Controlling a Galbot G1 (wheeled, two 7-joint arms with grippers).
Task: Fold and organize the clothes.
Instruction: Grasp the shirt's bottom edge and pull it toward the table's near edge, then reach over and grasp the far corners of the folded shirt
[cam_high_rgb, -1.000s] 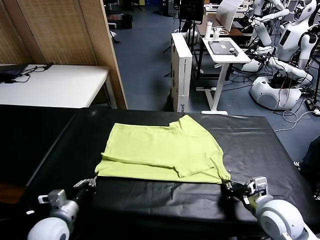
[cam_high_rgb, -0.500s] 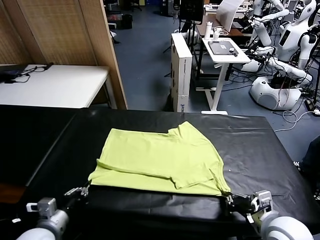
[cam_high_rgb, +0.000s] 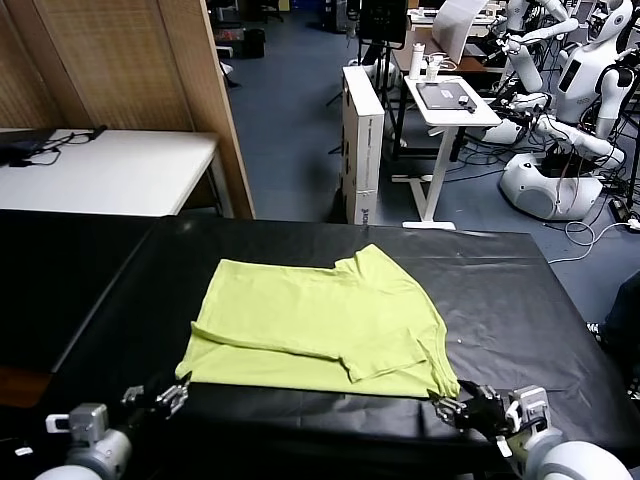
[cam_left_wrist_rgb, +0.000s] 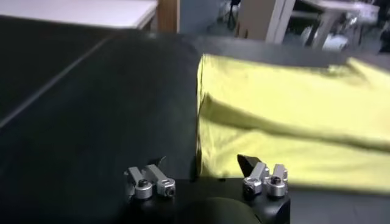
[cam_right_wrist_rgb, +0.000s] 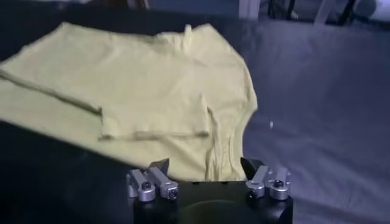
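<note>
Shirt (cam_high_rgb: 320, 320) lies folded on counter (cam_high_rgb: 520, 290). Left gripper (cam_left_wrist_rgb: 201, 164) and right gripper (cam_right_wrist_rgb: 204, 164) open at near hem, empty; wrist views show spread jaws, head view barely.

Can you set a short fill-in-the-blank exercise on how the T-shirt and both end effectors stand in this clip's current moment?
1. The lime T-shirt lies on a table cover whose colour is ____.
2. The left end effector has its fingers ____, at the shirt's near left corner.
3. The right end effector is holding ____, at the shirt's near right corner.
4. The shirt is folded, with one short ____ lying on top.

Missing words: black; open; nothing; sleeve
</note>
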